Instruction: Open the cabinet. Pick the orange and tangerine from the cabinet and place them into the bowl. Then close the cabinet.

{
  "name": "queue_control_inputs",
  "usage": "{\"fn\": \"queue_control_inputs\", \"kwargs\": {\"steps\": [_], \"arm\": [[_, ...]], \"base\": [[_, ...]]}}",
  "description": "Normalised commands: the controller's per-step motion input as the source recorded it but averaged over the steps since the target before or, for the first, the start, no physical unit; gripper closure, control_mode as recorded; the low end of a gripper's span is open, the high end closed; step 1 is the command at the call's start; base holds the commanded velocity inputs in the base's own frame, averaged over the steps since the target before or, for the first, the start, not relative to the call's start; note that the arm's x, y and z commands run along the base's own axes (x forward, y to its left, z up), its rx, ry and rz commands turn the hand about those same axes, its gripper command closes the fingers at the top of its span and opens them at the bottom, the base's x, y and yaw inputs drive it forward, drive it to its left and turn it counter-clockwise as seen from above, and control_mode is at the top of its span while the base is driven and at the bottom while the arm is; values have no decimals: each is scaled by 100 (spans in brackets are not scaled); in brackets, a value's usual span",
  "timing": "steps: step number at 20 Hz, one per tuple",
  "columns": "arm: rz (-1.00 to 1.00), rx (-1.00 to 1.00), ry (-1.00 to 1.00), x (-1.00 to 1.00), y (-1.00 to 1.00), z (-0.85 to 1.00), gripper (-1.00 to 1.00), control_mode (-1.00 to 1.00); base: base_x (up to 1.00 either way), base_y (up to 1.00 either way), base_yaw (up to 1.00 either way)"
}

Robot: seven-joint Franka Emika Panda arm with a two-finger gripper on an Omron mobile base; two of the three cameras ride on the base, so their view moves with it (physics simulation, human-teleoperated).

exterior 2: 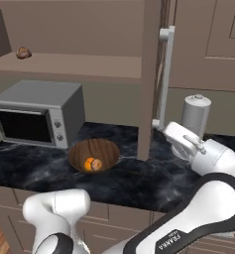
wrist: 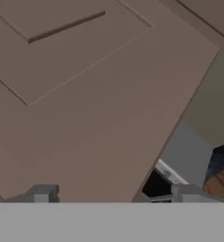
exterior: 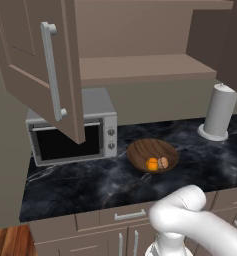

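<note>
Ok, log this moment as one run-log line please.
phase: close cabinet | cabinet: both doors open | bowl: two fruits inside | gripper: open, at right door's outer face, nothing held

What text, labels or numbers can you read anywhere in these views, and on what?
"FRANKA" on the robot arm's lower white link, small but legible in the right base view.
Microwave control panel: knobs, no readable markings.
Nothing legible on the cabinet, bowl or grey cylinder.

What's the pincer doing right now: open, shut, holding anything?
Pincer: open, holding nothing, fingertips spread wide against the cabinet door.
</note>
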Motion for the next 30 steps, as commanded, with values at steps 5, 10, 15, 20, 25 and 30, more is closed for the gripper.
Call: {"fn": "queue_control_inputs", "kwargs": {"steps": [5, 10, 15, 20, 25, 30], "arm": [[0, 0, -18, -19, 69, 7, -100, -100], [-3, 0, -4, -3, 72, 14, -100, -100], [-11, 0, 10, 0, 54, 35, -100, -100], [-10, 0, 12, 5, 39, 31, -100, -100], [-5, 0, 4, 27, 27, 18, -100, -100], [0, 0, 0, 39, 10, 4, -100, -100]], "base": [[0, 0, 0], [0, 0, 0], [0, 0, 0], [0, 0, 0], [0, 0, 0], [0, 0, 0]]}}
